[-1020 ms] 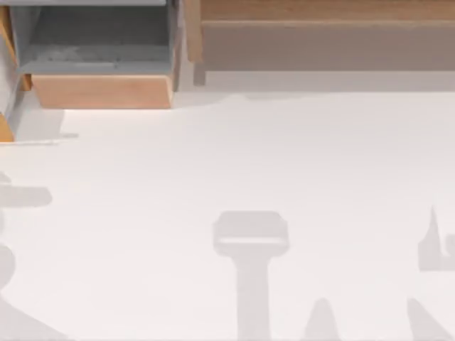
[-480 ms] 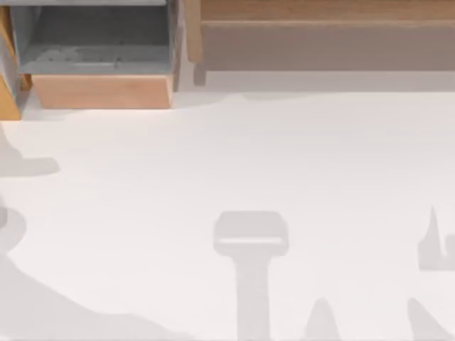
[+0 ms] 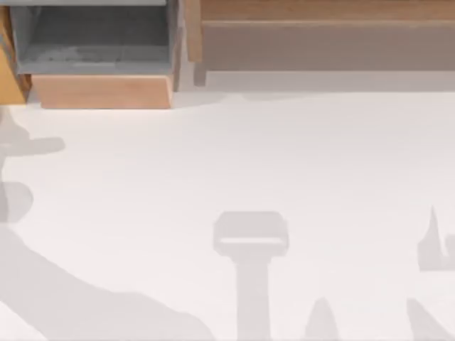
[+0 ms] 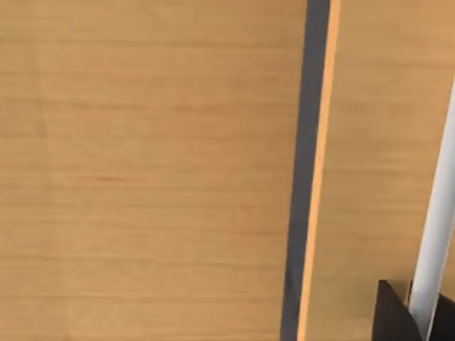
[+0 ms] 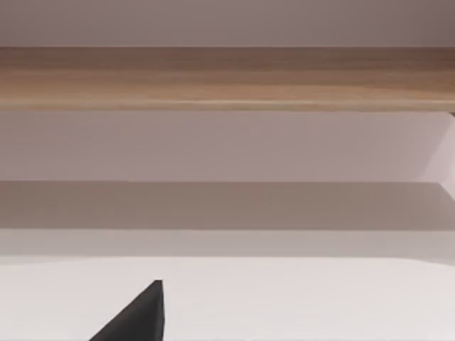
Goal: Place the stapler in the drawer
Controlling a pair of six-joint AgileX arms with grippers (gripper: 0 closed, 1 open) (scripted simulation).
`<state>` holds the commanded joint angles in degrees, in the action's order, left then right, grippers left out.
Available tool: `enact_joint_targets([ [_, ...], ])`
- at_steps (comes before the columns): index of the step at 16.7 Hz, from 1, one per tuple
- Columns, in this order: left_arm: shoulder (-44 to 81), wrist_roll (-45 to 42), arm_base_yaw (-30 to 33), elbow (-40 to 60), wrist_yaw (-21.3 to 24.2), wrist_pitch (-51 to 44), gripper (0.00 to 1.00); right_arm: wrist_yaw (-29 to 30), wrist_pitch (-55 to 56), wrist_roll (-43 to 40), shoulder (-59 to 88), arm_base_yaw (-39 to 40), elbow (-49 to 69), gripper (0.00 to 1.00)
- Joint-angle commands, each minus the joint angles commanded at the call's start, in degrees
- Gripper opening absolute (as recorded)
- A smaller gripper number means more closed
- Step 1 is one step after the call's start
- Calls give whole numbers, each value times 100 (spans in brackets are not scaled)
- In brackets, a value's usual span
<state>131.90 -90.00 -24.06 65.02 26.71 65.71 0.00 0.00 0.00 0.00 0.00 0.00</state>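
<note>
Your white worktop (image 3: 320,163) takes up most of the top view. Its surface carries grey shadows: a T-shaped one (image 3: 250,234) near the lower middle, a broad one across the lower left corner and narrow pointed ones at the lower right.

The wide brown wooden cabinet (image 3: 320,35) stands along the far edge, from the middle to the right side. In the right wrist view its wooden edge (image 5: 227,78) runs straight across, above the pale worktop (image 5: 284,298).

The drawer (image 3: 99,91) is at the far left corner, just beside the cabinet's left end. It is pulled out, with its light tan front panel facing the worktop and its grey walls and floor open to view behind it. A strip of orange wood (image 3: 8,78) touches the drawer's left side at the edge of the top view.

You cannot tell from these views where the stapler lies.

Your left pincer (image 4: 398,312) shows as a dark corner close against a tan wooden surface (image 4: 142,170). A dark gap (image 4: 306,170) splits that surface, and a white bar (image 4: 434,234) runs between the pincer's two dark fingers. You cannot tell whether the pincer is open or closed.

Your right pincer (image 5: 135,316) shows as a dark wedge low over the worktop, facing the cabinet and well apart from it. Here too you cannot tell whether it is open or closed.
</note>
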Motion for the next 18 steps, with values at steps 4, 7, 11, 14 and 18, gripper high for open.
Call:
enact_joint_targets([
  [4, 328, 2, 146, 660, -205, -402, 0, 0, 0, 0, 0, 0, 0, 100],
  [7, 336, 0, 148, 678, -212, -410, 0, 0, 0, 0, 0, 0, 0, 100],
  [11, 336, 0, 148, 678, -212, -410, 23, 0, 0, 0, 0, 0, 0, 100],
  [14, 336, 0, 148, 678, -212, -410, 45, 0, 0, 0, 0, 0, 0, 100],
  [18, 336, 0, 148, 678, -212, -410, 75, 0, 0, 0, 0, 0, 0, 100],
])
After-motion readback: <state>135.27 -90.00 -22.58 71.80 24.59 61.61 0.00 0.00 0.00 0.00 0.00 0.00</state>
